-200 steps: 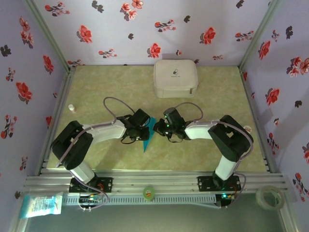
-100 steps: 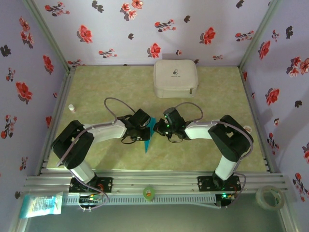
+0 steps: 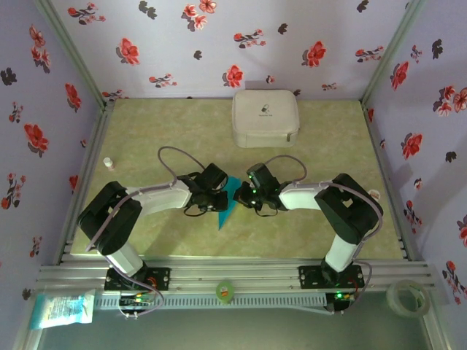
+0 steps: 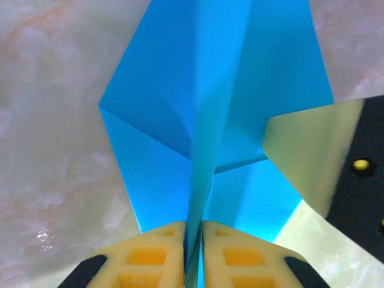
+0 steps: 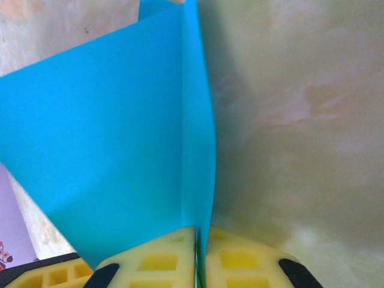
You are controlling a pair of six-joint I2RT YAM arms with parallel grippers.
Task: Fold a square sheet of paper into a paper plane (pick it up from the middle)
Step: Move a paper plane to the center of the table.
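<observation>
The turquoise-blue paper plane (image 3: 229, 201), the square sheet of paper folded into a pointed dart, hangs between both grippers at the middle of the table, its tip towards the near edge. My left gripper (image 3: 220, 195) is shut on its upright centre crease. In the left wrist view the plane (image 4: 180, 96) spreads its layered wings beyond the left gripper (image 4: 193, 240). From the other side my right gripper (image 3: 244, 194) is shut on the same paper. In the right wrist view, the paper (image 5: 108, 150) stands as a flat wing and a thin edge in the right gripper (image 5: 201, 246).
A white zip case (image 3: 265, 117) lies at the back of the green table (image 3: 168, 131). A small white bottle (image 3: 109, 162) stands by the left wall. On the front rail sit a green roll (image 3: 225, 290), a tape roll (image 3: 406, 297) and a packet (image 3: 62, 308).
The paper between the grippers still shows from above as a narrow triangle, much as before. Both arms have barely moved.
</observation>
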